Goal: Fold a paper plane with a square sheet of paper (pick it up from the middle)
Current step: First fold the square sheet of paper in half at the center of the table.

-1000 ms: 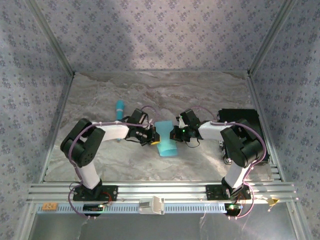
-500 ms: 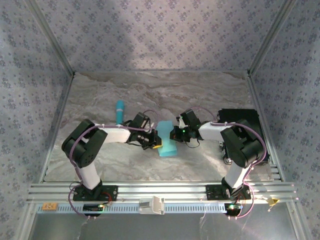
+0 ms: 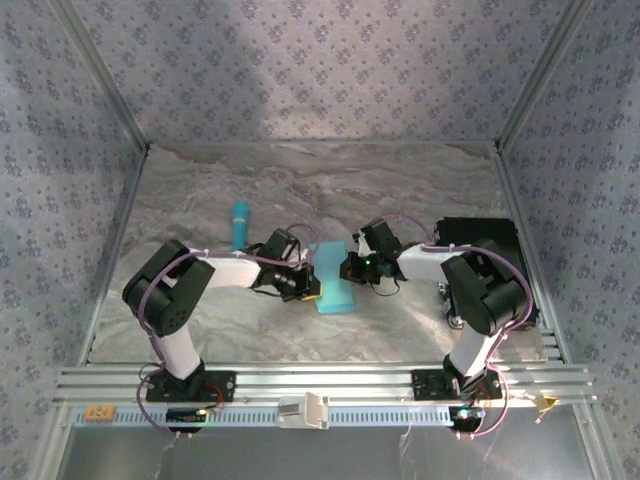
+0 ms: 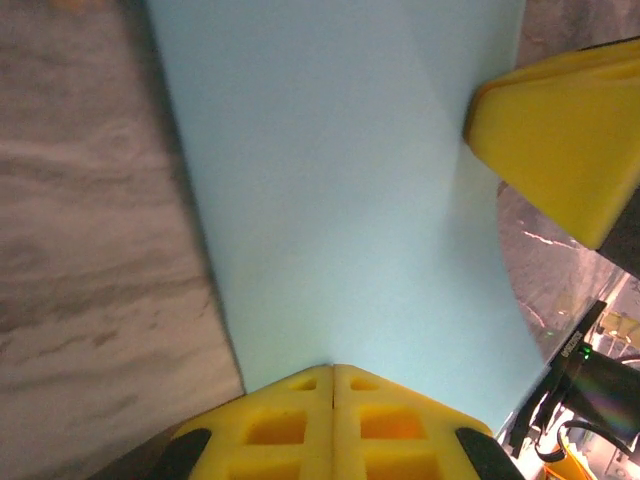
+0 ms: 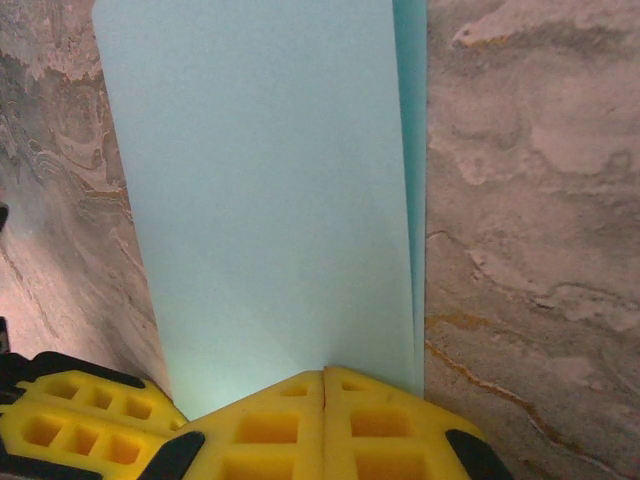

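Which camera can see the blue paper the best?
The top external view: it shows the whole blue paper, sitting between the two arms. The left wrist and right wrist views each give a close-up of one stretch of it, pressed under shut yellow jaws. The right wrist view also shows a second layer's edge.

Pale cyan paper [image 3: 335, 288], folded narrow, pressed down both sides.
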{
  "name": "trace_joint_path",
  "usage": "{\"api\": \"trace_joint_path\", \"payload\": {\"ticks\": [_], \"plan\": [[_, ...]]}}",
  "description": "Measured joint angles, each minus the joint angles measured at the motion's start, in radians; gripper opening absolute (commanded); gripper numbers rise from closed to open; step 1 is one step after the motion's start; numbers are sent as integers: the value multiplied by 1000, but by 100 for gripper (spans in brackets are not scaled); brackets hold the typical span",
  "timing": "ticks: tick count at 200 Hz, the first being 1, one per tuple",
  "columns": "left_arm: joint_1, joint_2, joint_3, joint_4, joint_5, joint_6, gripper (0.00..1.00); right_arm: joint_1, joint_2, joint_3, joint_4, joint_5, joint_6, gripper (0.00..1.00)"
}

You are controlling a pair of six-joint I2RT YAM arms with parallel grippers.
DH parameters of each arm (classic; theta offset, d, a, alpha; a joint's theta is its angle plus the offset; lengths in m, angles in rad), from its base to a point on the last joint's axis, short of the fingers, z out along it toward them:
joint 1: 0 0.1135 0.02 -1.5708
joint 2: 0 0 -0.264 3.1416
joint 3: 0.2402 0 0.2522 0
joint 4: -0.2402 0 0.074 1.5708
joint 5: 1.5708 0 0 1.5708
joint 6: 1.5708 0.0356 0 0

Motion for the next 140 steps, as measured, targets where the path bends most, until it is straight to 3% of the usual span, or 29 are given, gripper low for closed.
{"api": "trace_joint_path", "payload": {"ticks": [44,140], "plan": [[-11,-71,26,-26,11,-32,0,2,0,0,0,0,3,0],[-35,-1,-80,121,61,-56,0,2,-2,-5,5,2,11,0]]}}
